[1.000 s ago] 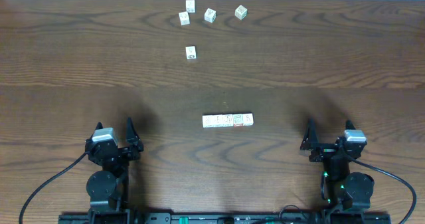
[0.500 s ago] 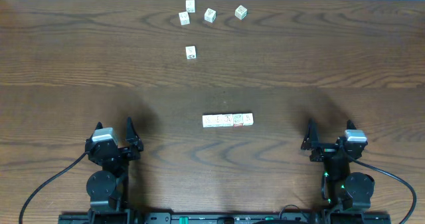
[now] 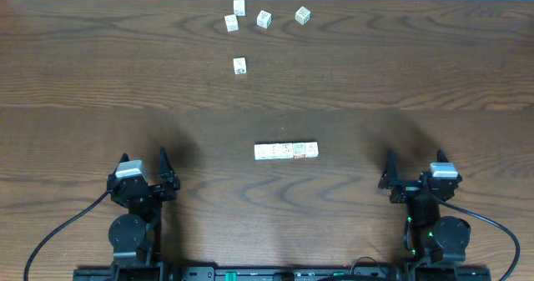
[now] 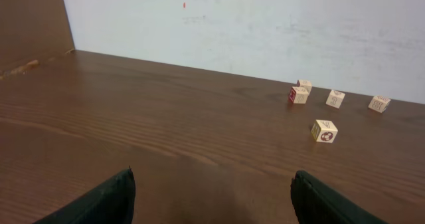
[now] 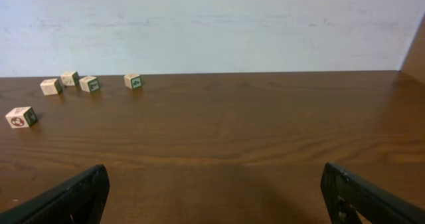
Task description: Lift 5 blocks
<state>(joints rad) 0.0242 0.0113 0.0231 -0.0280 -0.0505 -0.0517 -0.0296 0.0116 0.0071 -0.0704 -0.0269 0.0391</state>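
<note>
A tight row of several small white blocks (image 3: 286, 151) lies side by side at the table's middle, showing only in the overhead view. Several more loose blocks sit far back: one alone (image 3: 239, 65) (image 4: 324, 131) (image 5: 21, 117), and the others in a spread near the far edge (image 3: 264, 18) (image 4: 335, 98) (image 5: 89, 84). My left gripper (image 3: 143, 161) (image 4: 212, 179) rests open at the near left with bare wood between its fingers. At the near right, my right gripper (image 3: 415, 161) (image 5: 214, 172) stands wide open and holds nothing. Both are well short of the row.
A pale wall (image 4: 265, 24) rises behind the table's far edge. Dark wooden tabletop (image 3: 100, 72) stretches between the grippers and the blocks. Cables trail from both grippers at the near edge.
</note>
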